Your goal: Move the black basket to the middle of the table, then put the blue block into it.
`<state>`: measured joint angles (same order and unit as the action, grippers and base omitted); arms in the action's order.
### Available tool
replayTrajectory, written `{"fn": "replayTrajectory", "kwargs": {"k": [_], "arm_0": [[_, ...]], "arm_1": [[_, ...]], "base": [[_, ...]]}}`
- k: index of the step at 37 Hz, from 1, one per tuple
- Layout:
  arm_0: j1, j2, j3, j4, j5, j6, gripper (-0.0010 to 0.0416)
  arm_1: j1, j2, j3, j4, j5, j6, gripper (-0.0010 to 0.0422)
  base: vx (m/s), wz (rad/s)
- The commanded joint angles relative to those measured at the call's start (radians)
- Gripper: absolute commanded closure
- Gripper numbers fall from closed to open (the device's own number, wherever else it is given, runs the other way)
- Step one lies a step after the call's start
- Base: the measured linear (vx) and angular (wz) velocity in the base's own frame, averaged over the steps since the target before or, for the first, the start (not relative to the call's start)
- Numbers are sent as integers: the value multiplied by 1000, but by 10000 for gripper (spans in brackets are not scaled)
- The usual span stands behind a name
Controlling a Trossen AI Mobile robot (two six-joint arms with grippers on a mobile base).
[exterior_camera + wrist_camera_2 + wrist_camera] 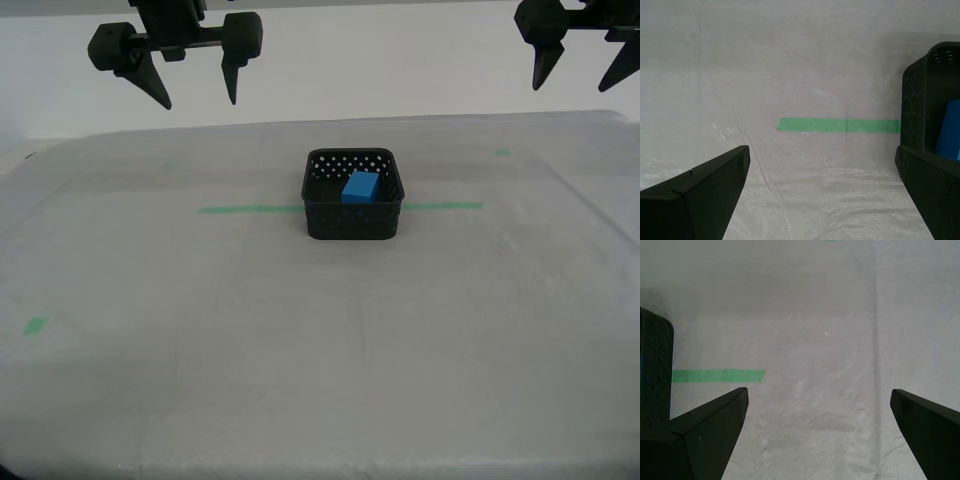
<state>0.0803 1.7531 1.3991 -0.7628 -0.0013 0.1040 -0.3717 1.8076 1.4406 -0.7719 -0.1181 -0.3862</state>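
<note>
The black basket (355, 228) stands near the middle of the table (200, 360), on the green tape line (250, 209). The blue block (360, 187) lies inside it, toward the near wall. My second gripper (198, 100) hangs open and empty high above the table at the exterior view's left. Its wrist view shows the basket (917, 100), the block (950, 130) and its open fingers (700, 190). My first gripper (573, 86) hangs open and empty high at the exterior view's right. Its wrist view catches the basket's wall (655, 375).
Small green tape bits lie on the pale cloth, one near the front at the exterior view's left (36, 325), another at the far right (502, 152). The tape line continues past the basket (717, 375). A white wall stands behind the table.
</note>
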Motion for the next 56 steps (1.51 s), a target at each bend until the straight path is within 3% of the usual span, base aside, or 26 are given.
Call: {"fn": "replayTrajectory", "kwargs": {"k": [1,56], "arm_0": [[0,0,0,0,-1,0,7],[0,0,0,0,-1,0,7]], "arm_1": [[0,-1,0,0,-2,2,12],[0,-1,0,1,-2,2,12]], "base": [[0,0],[0,0]]}}
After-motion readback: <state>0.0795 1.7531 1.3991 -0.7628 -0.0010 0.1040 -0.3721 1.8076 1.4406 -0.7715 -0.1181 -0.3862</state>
